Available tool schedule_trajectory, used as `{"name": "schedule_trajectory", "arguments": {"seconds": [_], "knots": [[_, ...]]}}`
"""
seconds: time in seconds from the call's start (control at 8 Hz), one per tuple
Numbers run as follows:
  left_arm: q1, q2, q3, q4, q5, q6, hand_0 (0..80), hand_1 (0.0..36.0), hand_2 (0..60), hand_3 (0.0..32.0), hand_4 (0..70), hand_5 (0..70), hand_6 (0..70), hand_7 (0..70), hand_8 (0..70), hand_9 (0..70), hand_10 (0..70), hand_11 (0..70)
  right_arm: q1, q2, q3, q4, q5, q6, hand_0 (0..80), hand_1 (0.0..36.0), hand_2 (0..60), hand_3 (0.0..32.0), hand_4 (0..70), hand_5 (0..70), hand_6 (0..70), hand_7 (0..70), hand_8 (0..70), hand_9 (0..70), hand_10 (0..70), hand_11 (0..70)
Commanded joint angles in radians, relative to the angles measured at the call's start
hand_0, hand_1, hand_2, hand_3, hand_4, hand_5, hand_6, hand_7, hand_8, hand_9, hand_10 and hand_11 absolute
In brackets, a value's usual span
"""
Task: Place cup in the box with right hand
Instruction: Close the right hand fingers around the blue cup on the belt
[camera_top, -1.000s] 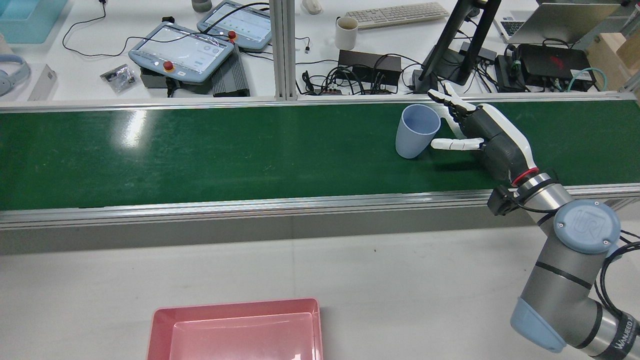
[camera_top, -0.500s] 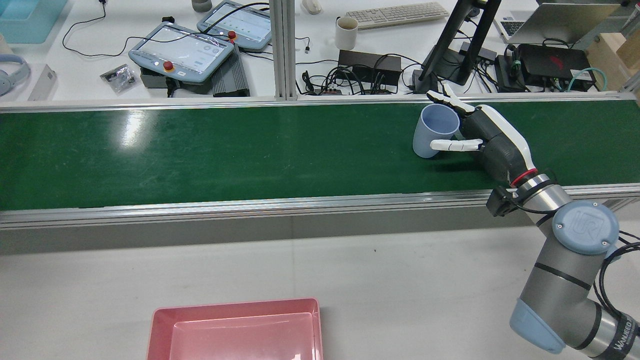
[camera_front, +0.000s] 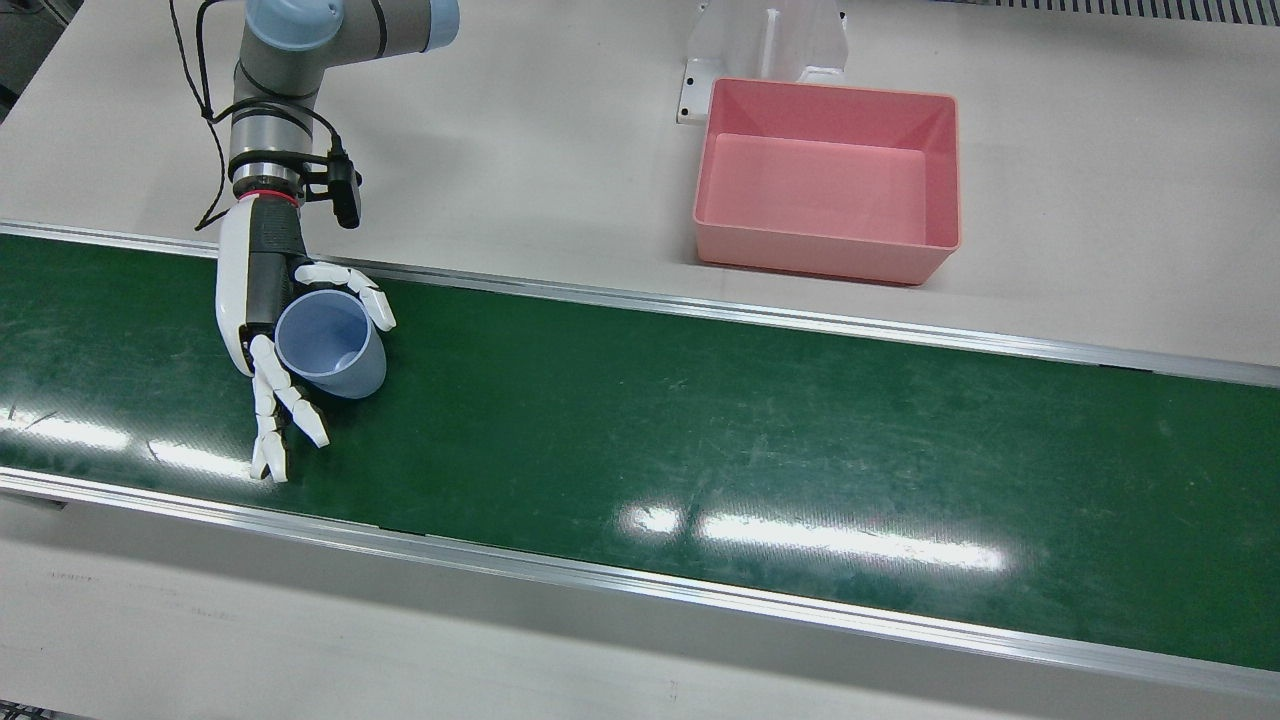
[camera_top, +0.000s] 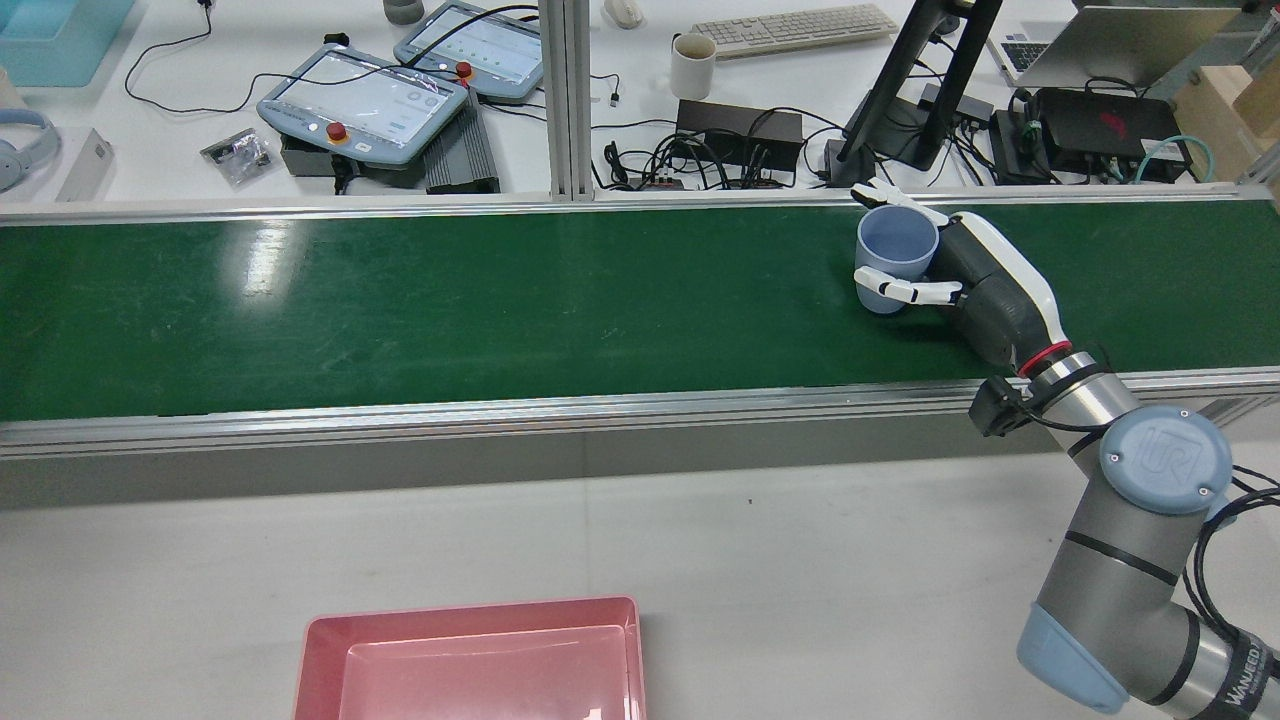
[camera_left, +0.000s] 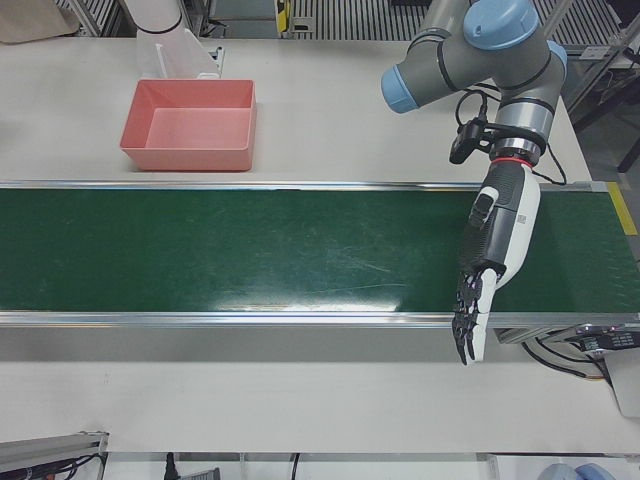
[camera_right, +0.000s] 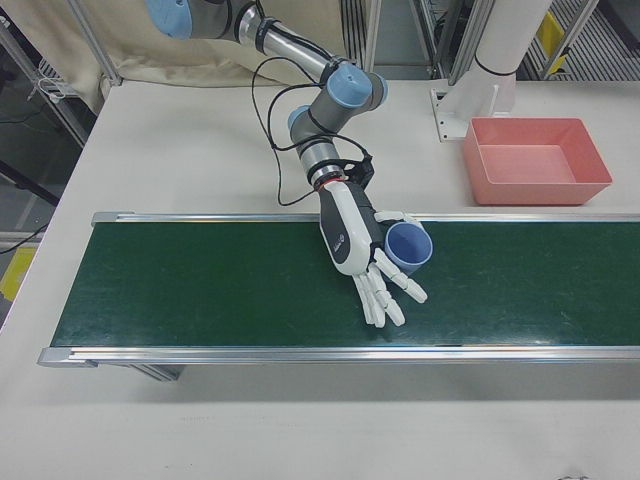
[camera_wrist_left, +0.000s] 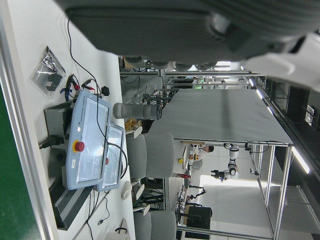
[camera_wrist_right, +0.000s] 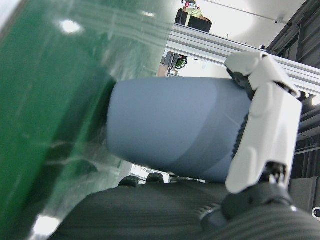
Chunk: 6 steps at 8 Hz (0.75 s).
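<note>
A light blue cup (camera_front: 330, 350) stands upright on the green belt (camera_front: 700, 430). My right hand (camera_front: 255, 320) lies low over the belt with the cup against its palm. The thumb curls round the cup's near side and the fingers (camera_front: 270, 430) stretch straight past it, and the hand is closing on the cup. The same shows in the rear view: cup (camera_top: 897, 250), hand (camera_top: 985, 285). The right hand view shows the cup (camera_wrist_right: 175, 125) close by the thumb (camera_wrist_right: 265, 125). The pink box (camera_front: 830, 255) sits empty on the white table. My left hand (camera_left: 490, 255) hangs open over the belt, empty.
The belt's aluminium rails (camera_front: 700, 300) run along both its sides. A white bracket (camera_front: 765, 40) stands behind the box. Beyond the belt's far side, a desk holds teach pendants (camera_top: 360, 100), cables, a mug (camera_top: 692, 65) and a monitor stand (camera_top: 915, 90).
The cup has travelled along the belt to the right in the rear view, into my right hand. The thumb now lies across the cup's front. The arm has barely moved.
</note>
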Motion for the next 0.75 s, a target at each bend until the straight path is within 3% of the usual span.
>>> {"name": "schedule_trajectory", "arguments": {"seconds": [0.0,0.12,0.25,0.38,0.62], "knots": [[0.0,0.0,0.0,0.001,0.0,0.0,0.0,0.0,0.0,0.0,0.0,0.0,0.0,0.0,0.0,0.0,0.0,0.0,-0.003,0.002,0.012,-0.002,0.007,0.001,46.4,36.0,60.0,0.0,15.8,9.8,14.4,53.2,22.9,40.1,5.3,10.1],[0.0,0.0,0.0,0.001,0.0,0.0,0.0,0.0,0.0,0.0,0.0,0.0,0.0,0.0,0.0,0.0,0.0,0.0,-0.002,0.002,0.027,-0.002,0.007,0.004,46.9,36.0,60.0,0.0,31.9,11.6,20.1,70.0,34.7,56.4,15.5,24.7],[0.0,0.0,0.0,-0.001,0.0,0.0,0.0,0.0,0.0,0.0,0.0,0.0,0.0,0.0,0.0,0.0,0.0,0.0,0.0,0.002,0.05,0.0,0.019,0.004,48.5,36.0,60.0,0.0,33.9,12.9,22.1,70.0,39.2,62.1,19.8,31.0],[0.0,0.0,0.0,-0.001,0.0,0.0,0.0,0.0,0.0,0.0,0.0,0.0,0.0,0.0,0.0,0.0,0.0,0.0,0.0,0.002,0.085,0.0,0.028,0.004,51.4,36.0,60.0,0.0,32.0,14.2,23.3,70.0,42.1,66.0,22.0,34.5],[0.0,0.0,0.0,0.001,0.0,0.0,0.0,0.0,0.0,0.0,0.0,0.0,0.0,0.0,0.0,0.0,0.0,0.0,0.0,0.01,0.164,0.001,0.03,-0.004,49.3,36.0,60.0,0.0,15.8,15.5,24.3,70.0,49.6,70.0,23.6,36.6]]}}
